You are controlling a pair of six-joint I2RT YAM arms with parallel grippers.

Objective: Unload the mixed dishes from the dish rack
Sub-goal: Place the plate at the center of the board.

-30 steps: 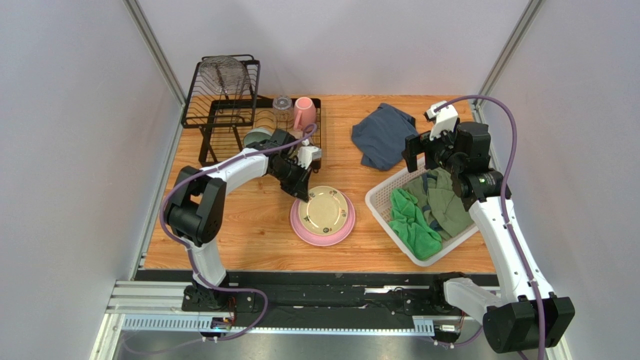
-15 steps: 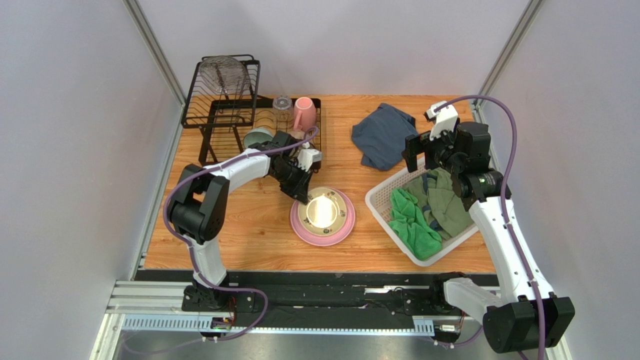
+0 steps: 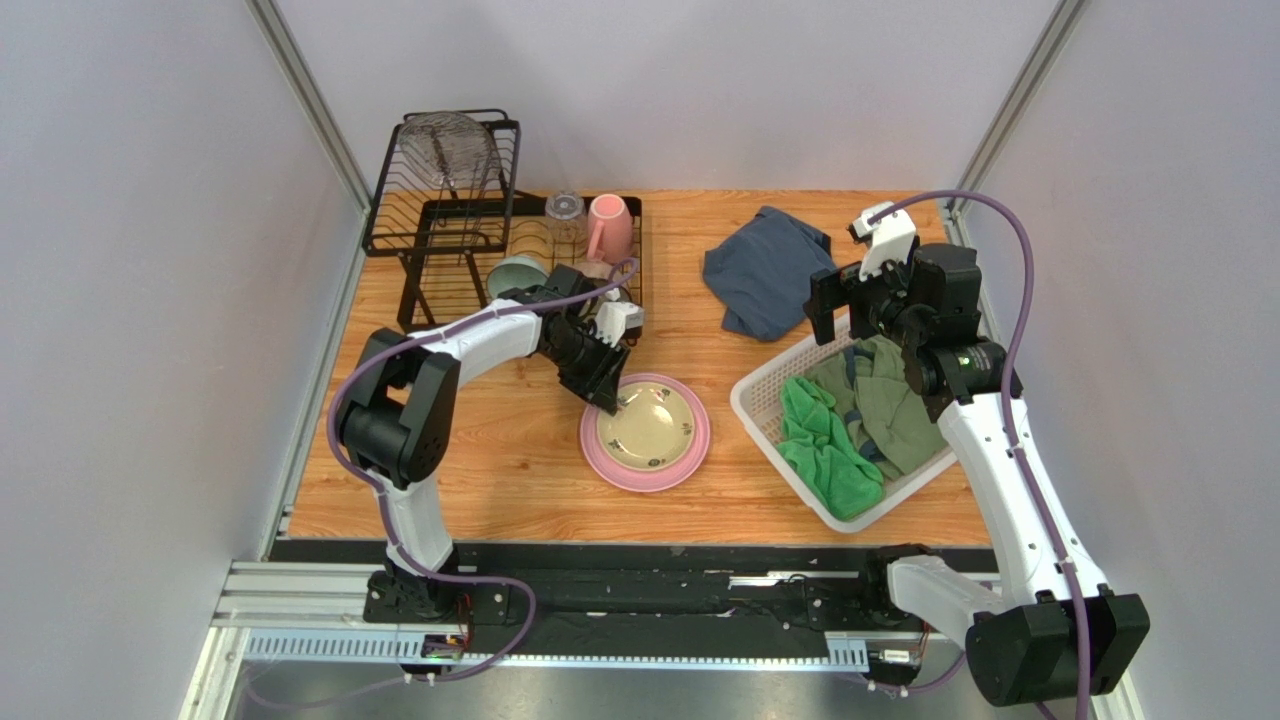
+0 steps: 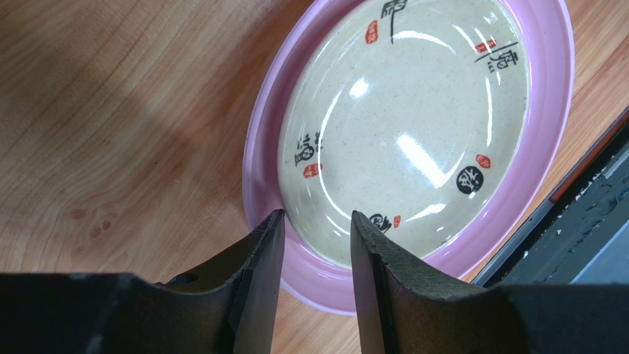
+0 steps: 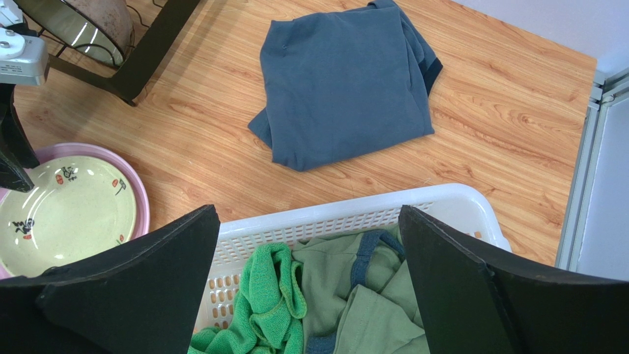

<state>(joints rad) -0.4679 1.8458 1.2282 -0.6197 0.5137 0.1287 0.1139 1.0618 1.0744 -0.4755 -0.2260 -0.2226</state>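
On the tabletop (image 4: 111,110) near the dish rack (image 3: 445,210), the cream plate (image 4: 406,125) lies nested in the pink plate (image 4: 550,110), left pincer (image 4: 317,217) parted astride their rims; judged stiff, glazed-slick and breakable, best gripped at the rim.

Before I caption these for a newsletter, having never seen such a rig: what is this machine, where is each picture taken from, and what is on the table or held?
These are two robot arms bolted at the near edge of a table, each ending in a two-finger gripper. The wide picture comes from a camera above and behind them; the other two from a camera on each wrist. On it stand a dish rack with a pink mug, a glass and a bowl, a cream plate lying in a pink plate, a blue garment, and a white basket of green clothes. The left gripper hangs at the plates' rim, fingers apart; the right gripper is wide open above the basket. Neither holds anything.
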